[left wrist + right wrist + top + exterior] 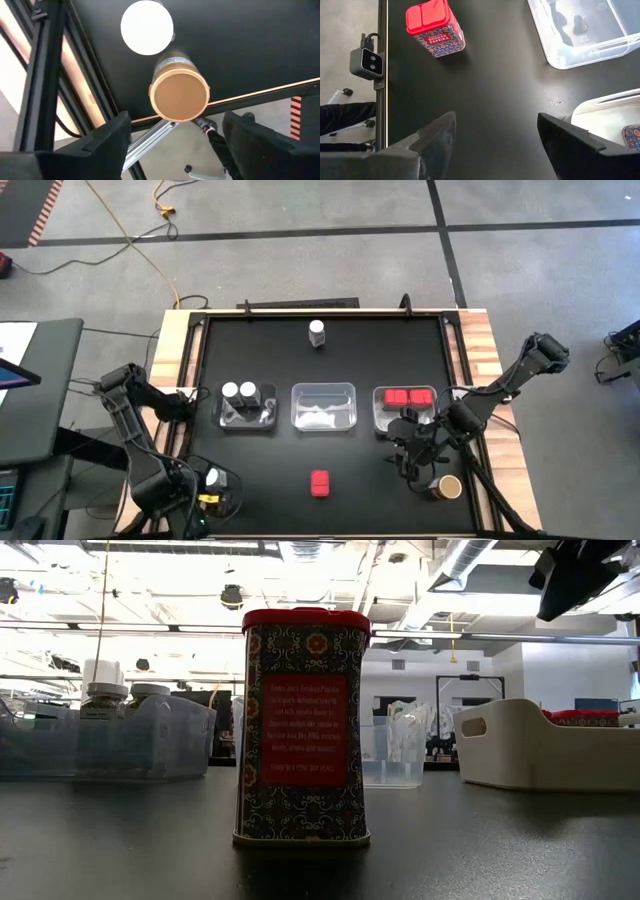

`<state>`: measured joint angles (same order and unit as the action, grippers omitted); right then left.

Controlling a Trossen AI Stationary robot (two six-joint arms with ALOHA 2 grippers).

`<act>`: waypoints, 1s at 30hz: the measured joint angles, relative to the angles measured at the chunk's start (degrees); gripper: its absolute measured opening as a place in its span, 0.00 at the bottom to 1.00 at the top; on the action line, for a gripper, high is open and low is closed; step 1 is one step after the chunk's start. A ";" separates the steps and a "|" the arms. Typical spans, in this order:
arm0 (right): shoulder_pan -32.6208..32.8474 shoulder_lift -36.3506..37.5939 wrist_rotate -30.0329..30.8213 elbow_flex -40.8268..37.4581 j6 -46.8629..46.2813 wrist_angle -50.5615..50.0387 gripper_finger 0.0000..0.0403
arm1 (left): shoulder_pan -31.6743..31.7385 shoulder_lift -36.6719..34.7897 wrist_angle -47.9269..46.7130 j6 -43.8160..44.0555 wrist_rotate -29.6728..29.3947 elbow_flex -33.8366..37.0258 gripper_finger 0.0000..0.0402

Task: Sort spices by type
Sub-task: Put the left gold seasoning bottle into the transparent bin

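My left gripper [175, 120] hovers open at the table's near-left corner [212, 488], above a tan-topped jar [180, 95] that stands beside a white-capped jar [147, 27]; its fingers touch neither. My right gripper [496, 119] is open and empty over the near-right table [412, 465]. A lone red packet [319, 483] [435, 25] [305, 725] stands upright on its base near the front edge. Another tan-topped jar [448, 486] stands near the right gripper. A white-capped jar [317, 332] stands at the far middle.
Three trays sit in a row: the left one [248, 420] holds two white-capped jars, the middle clear one [323, 420] shows no spice in it, the right one [380, 412] holds two red packets. The table's edge and frame rails [45, 75] run close by the left gripper.
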<state>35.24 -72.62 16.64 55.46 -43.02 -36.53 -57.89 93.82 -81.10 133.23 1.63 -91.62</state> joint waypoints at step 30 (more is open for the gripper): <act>0.00 -0.02 -0.02 0.00 0.01 -0.66 0.76 | 0.52 7.31 5.26 2.03 -0.23 0.01 0.81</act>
<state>35.24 -72.64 16.62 55.46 -43.00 -37.19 -57.36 101.13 -75.84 135.26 1.41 -91.61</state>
